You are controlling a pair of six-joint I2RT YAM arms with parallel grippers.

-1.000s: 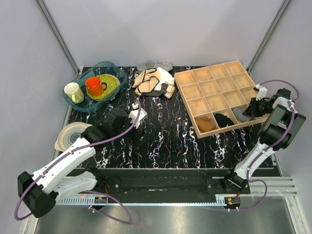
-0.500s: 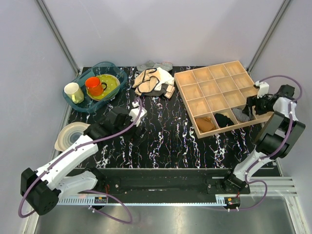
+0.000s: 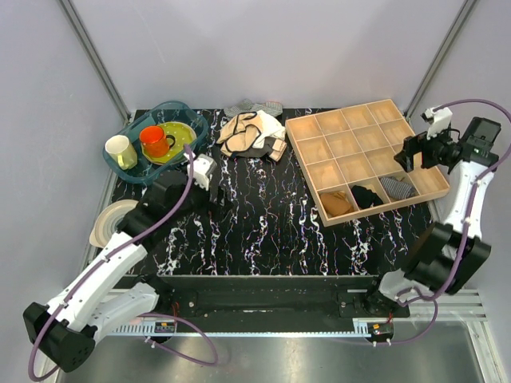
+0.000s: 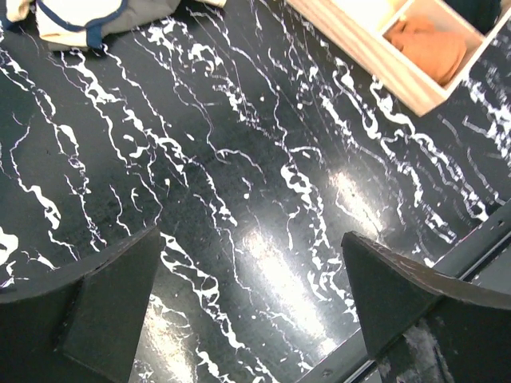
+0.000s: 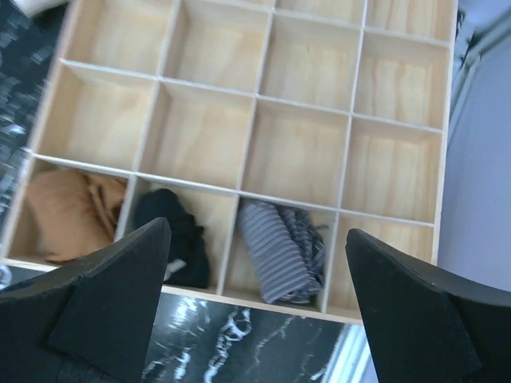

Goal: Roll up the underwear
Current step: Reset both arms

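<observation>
The underwear (image 3: 397, 187) is a grey-and-white striped roll lying in the third compartment of the front row of the wooden tray (image 3: 375, 210). In the right wrist view the underwear (image 5: 283, 251) lies free below my right gripper (image 5: 257, 231), which is open and empty. From above, the right gripper (image 3: 415, 153) hangs raised over the tray's right side. My left gripper (image 3: 217, 191) is open and empty over the black marbled table, left of centre. In its own view the left gripper (image 4: 251, 239) has only bare tabletop between its fingers.
A tan roll (image 3: 337, 203) and a black roll (image 3: 367, 195) fill the compartments left of the underwear. A beige-and-white garment with black trim (image 3: 250, 134) lies at the back centre. A blue basin (image 3: 182, 109) with cups and a plate stands back left, with a white disc (image 3: 112, 219) by the left edge.
My right gripper has opened and risen away from the tray's front compartment, leaving the striped roll in it. The left arm has moved toward the back of the table.
</observation>
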